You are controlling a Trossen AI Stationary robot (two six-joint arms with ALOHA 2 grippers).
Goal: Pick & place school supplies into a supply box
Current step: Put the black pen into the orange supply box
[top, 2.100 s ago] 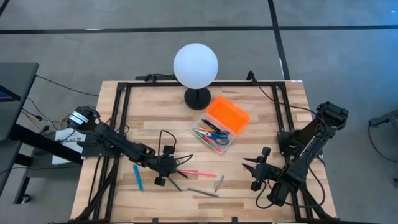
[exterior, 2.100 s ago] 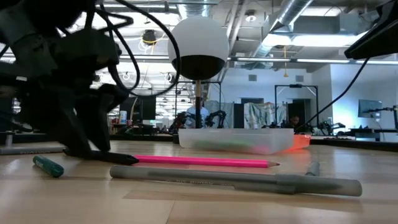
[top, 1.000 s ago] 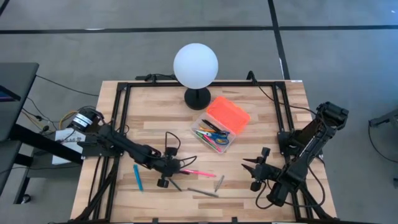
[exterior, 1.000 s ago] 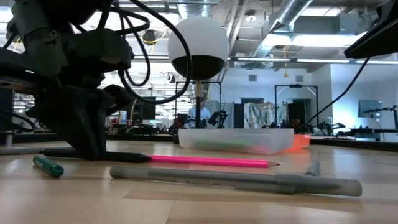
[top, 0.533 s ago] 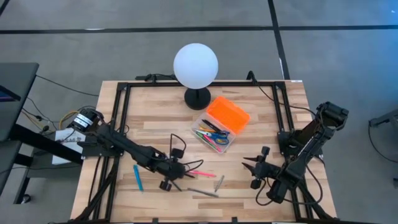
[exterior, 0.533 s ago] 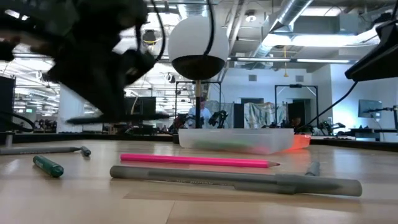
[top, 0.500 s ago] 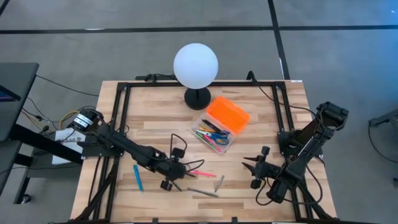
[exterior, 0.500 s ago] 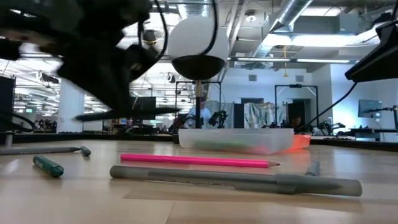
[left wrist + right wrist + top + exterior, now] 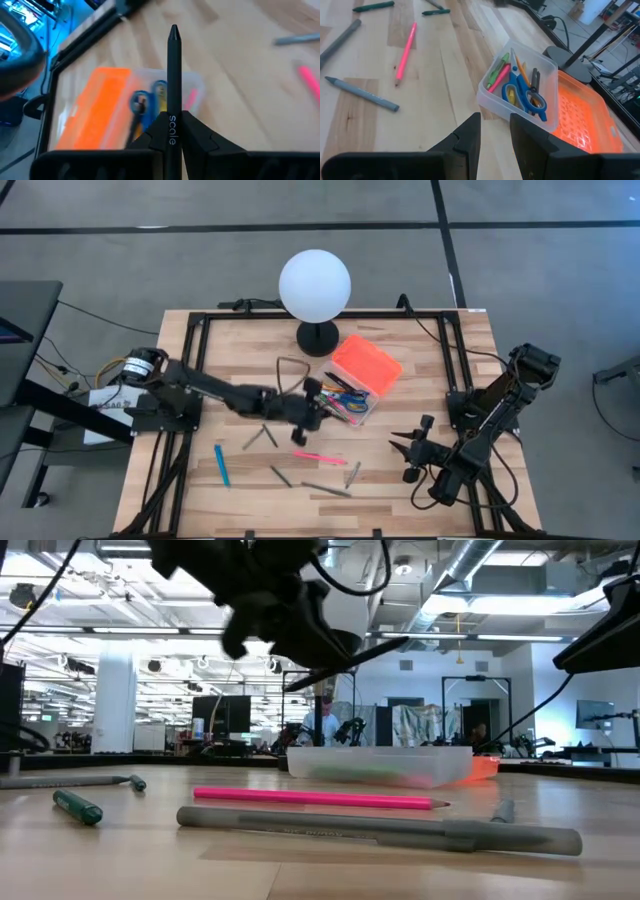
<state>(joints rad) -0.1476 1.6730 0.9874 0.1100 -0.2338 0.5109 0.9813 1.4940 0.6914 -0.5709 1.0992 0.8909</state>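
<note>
My left gripper [image 9: 315,408] hangs above the table beside the supply box's near-left side and is shut on a black pen [image 9: 173,75]. The supply box [image 9: 350,402] is a clear tray holding scissors [image 9: 525,97] and several pens, with its orange lid [image 9: 366,364] lying open behind it. A pink pencil [image 9: 312,456], a blue marker [image 9: 221,465] and several grey pens [image 9: 328,489] lie flat on the wood. My right gripper [image 9: 405,452] waits open at the near right, touching nothing. My left gripper pinches the black pen's shaft [image 9: 173,117] between its two fingers [image 9: 197,135]. The pen lies along the fingers and sticks out ahead of them, pointed end [image 9: 173,31] first. In the low view the pen [image 9: 345,662] is lifted clear of the table and tilted, its free end higher.
A white globe lamp [image 9: 315,284] on a black base stands just behind the box. A black frame [image 9: 195,340] runs along the table's left, far and right sides. Bare wood lies between the loose pens and the box.
My left gripper has risen from the table beside the pink pencil and swung toward the far right, up to the supply box, turning as it went. The black pen came up with it, lifted clear of the table. The other pens stayed put.
</note>
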